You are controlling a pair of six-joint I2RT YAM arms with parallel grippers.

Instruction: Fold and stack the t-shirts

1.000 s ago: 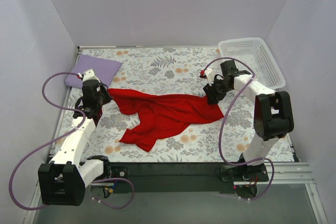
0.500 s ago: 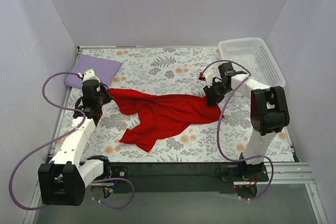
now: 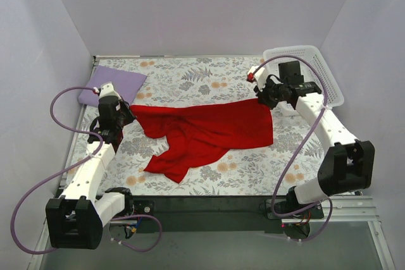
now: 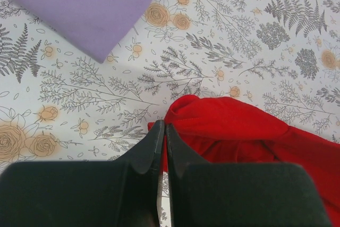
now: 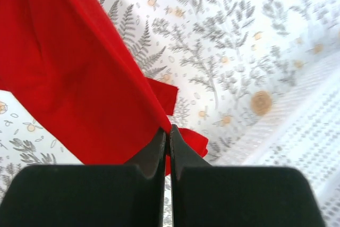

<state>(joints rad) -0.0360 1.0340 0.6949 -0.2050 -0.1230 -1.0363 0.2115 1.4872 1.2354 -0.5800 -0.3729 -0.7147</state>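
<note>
right gripper (image 3: 262, 98) swung nearer the white plastic lattice basket (image 3: 318, 74)
it and left gripper (image 4: 162, 126) each pinch the bright red cloth t-shirt (image 3: 212, 129)

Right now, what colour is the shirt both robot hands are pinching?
The t-shirt is plain bright red, seen best in the top external view.

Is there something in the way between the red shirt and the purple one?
No, nothing visible. Only bare flowery table lies between the red t-shirt and the lilac t-shirt. The white basket sits far off on the other side.
</note>
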